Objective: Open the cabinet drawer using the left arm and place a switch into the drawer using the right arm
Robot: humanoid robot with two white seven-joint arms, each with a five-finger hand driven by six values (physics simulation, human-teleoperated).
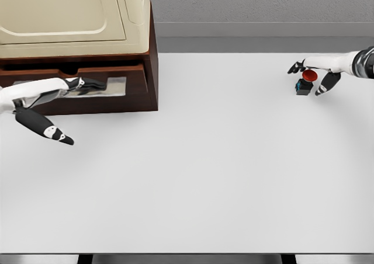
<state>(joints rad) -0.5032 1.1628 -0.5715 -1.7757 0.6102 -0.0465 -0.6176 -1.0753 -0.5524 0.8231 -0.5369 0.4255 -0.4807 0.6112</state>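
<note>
A wide white bench fills the view under a grey wall. At the far right, the right hand has its fingers spread loosely around a small switch with a red round cap and dark body, not closed on it. At the left, the left hand reaches with extended fingers to the front of the partly open brown wooden cabinet drawer, under a cream appliance

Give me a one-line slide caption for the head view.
Left hand at the cabinet's drawer; right hand is open around the red-topped switch across the white table.
</note>
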